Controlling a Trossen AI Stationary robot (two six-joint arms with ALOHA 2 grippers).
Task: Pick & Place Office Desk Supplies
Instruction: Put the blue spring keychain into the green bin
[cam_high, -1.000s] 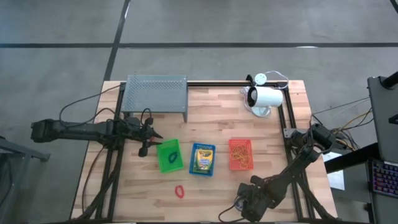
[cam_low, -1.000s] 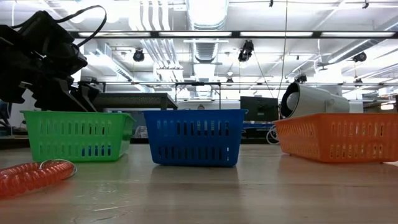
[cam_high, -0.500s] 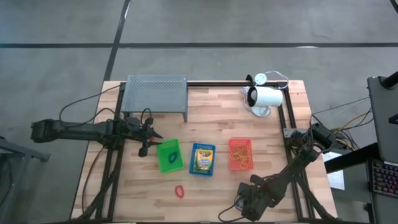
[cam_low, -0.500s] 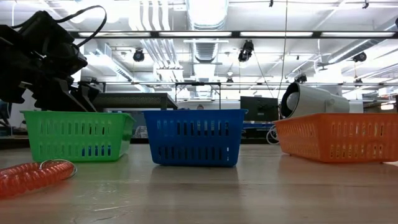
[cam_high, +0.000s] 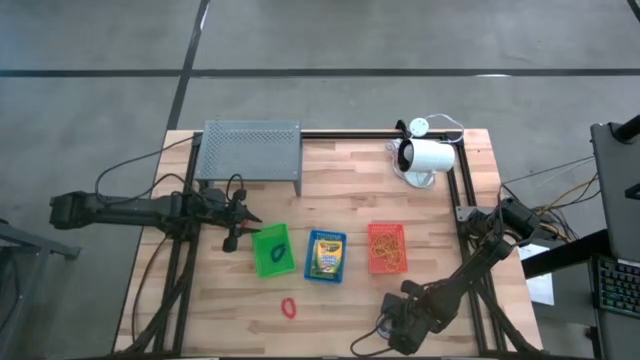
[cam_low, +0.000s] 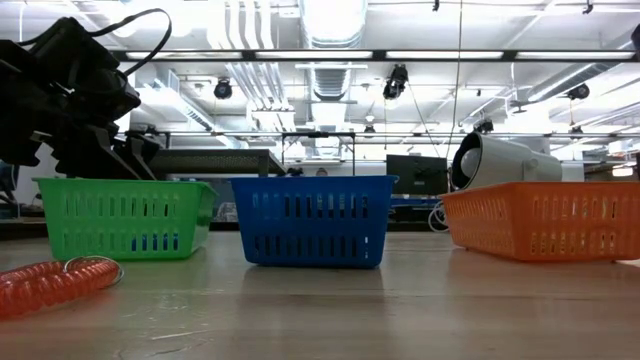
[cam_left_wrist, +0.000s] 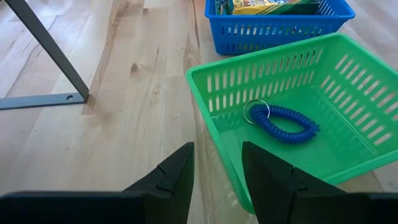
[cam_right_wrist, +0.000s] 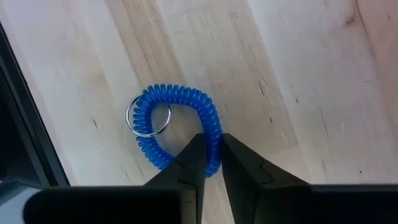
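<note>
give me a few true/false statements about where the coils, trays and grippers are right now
1. A blue coil lies inside the green tray. True.
2. The red coil sits in the orange tray. False: it lies on the bare table, in front of the trays.
3. The right gripper has its fingers closed on a second blue coil on the table. True.
4. The left gripper holds the crayon box. False: its fingers are open and empty beside the green tray; the box sits in the blue tray.
5. The white lamp stands inside the metal rack. False: it stands apart, at the table's far right corner.
</note>
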